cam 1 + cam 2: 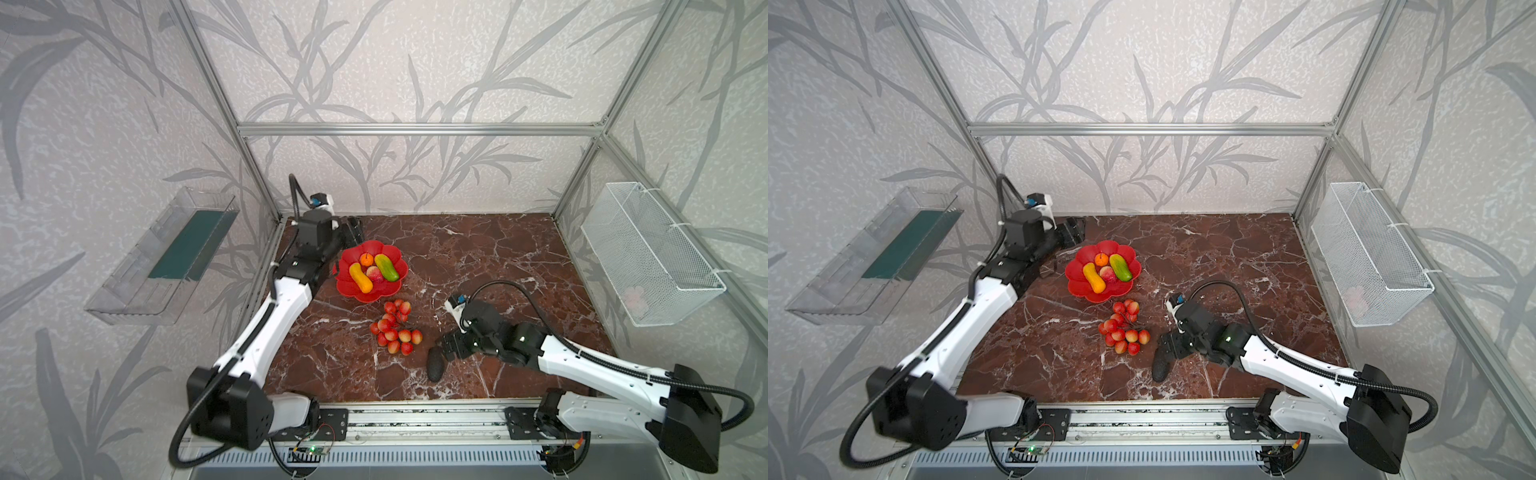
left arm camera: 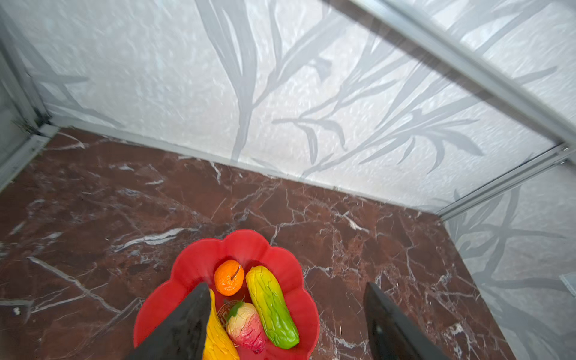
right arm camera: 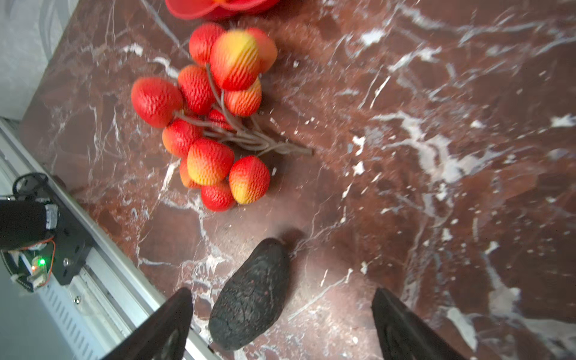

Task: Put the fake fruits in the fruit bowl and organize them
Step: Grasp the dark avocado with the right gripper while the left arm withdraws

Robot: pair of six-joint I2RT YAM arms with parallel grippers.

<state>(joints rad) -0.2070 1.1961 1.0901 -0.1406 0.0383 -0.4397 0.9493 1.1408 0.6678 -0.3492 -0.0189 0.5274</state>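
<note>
The fruit bowl (image 1: 351,286) is a shallow, glossy red dish with a scalloped petal rim, standing on the dark red marble table (image 1: 478,257) toward the far left. Four fake fruits lie in it: a small orange (image 1: 366,259) at the far side, a yellow-green elongated fruit (image 1: 387,267), a pink-red strawberry-like fruit (image 1: 375,274) in the middle and a yellow-orange elongated fruit (image 1: 360,277). On the table just in front of the bowl lies the red cherry-like cluster (image 1: 395,328), ridged red-and-yellow fruits on brown stems. Nearer the front edge lies the dark avocado (image 1: 435,364), black and rough-skinned, tapering at one end. The left gripper (image 2: 285,327) hangs over the bowl's left part with its jaws apart and nothing between them; one finger covers part of the yellow-orange fruit in the left wrist view. The right gripper (image 3: 280,327) stands with its jaws wide apart, the avocado lying on the table below and ahead of them, not yet between them.
</note>
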